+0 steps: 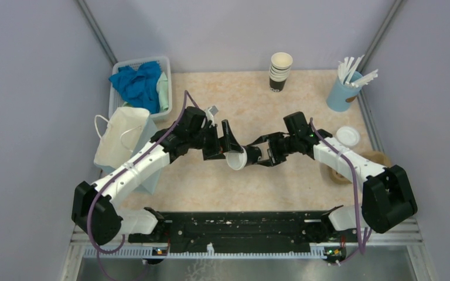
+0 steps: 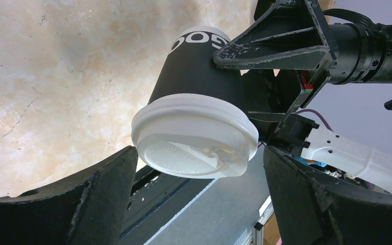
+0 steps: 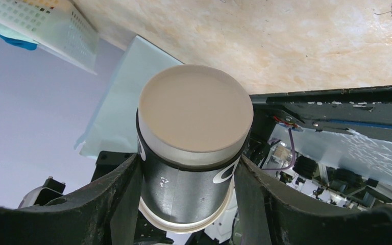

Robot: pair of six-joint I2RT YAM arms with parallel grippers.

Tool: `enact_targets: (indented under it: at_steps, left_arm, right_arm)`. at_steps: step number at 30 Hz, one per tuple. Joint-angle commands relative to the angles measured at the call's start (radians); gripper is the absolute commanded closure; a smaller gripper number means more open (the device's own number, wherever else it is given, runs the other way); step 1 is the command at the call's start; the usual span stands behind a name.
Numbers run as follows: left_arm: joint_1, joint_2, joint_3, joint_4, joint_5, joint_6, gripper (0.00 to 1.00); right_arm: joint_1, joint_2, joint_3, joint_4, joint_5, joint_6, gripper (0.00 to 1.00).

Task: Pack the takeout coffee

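Observation:
The takeout coffee [image 1: 243, 158], a dark cup with a white sip lid, is held on its side above the middle of the table. My right gripper [image 1: 259, 154] is shut on the cup's body. In the right wrist view the cup [image 3: 184, 178] sits between both fingers with its base facing the camera, and the gripper [image 3: 187, 166] presses its sides. My left gripper [image 1: 228, 146] is open at the lid end. In the left wrist view the lid [image 2: 194, 138] hangs between the spread fingers [image 2: 97, 199] without touching them, with the gripper [image 2: 199, 155] wide around it.
A pale blue paper bag [image 1: 120, 137] with a white inside stands at the left, on the table. A basket [image 1: 163, 61] with blue cloth is behind it. A stack of lidless cups [image 1: 280, 71], a blue cup of white sticks [image 1: 345, 88], a loose white lid [image 1: 347, 136] and a brown ring [image 1: 381, 158] are at the back and right.

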Motion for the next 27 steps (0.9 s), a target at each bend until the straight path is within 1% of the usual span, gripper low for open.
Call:
enact_targets:
  at_steps: [1, 5, 10, 17, 27]
  left_arm:
    - [-0.001, 0.005, 0.002, 0.042, 0.033, -0.005, 0.02]
    - [-0.001, 0.005, -0.017, 0.082, 0.059, -0.021, 0.02]
    - [-0.001, 0.0, -0.017, 0.067, 0.044, -0.011, 0.02]
    - [-0.001, -0.052, -0.052, 0.08, 0.015, -0.004, 0.02]
    - [-0.002, -0.043, -0.058, 0.114, 0.042, -0.017, 0.02]
  right_arm:
    - [-0.006, 0.0, 0.016, 0.052, -0.036, 0.02, 0.52]
    - [-0.006, -0.001, 0.0, 0.071, -0.044, 0.035, 0.52]
    - [-0.006, -0.002, -0.009, 0.088, -0.053, 0.047, 0.52]
    - [-0.007, -0.008, -0.023, 0.104, -0.057, 0.059, 0.52]
    - [-0.007, -0.007, -0.019, 0.11, -0.057, 0.065, 0.52]
